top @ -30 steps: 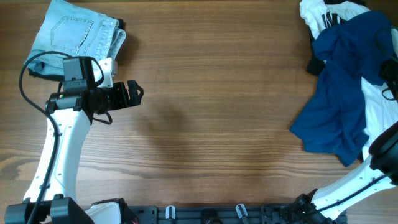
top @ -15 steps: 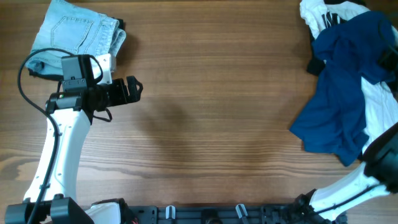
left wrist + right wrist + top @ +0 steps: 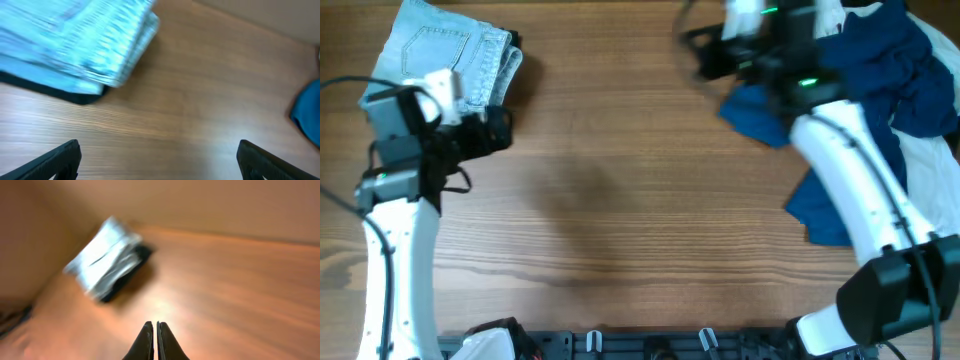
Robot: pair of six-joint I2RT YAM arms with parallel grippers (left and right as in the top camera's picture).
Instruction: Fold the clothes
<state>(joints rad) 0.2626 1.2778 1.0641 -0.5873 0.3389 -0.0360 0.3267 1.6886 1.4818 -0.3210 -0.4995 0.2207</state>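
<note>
The right arm (image 3: pixel 850 170) hides part of the dark-blue shirt (image 3: pixel 910 70).

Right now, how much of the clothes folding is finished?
Done: light jeans lie folded, far left. In hand: the right pincer, shut, is high above the table, left of the crumpled blue shirt; no grip shows. Left: that shirt and the white one. Left pincer open, empty.

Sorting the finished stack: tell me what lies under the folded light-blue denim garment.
A black fabric layer peeks out beneath the folded light-blue denim garment, on the wooden table. How far it reaches is covered.
</note>
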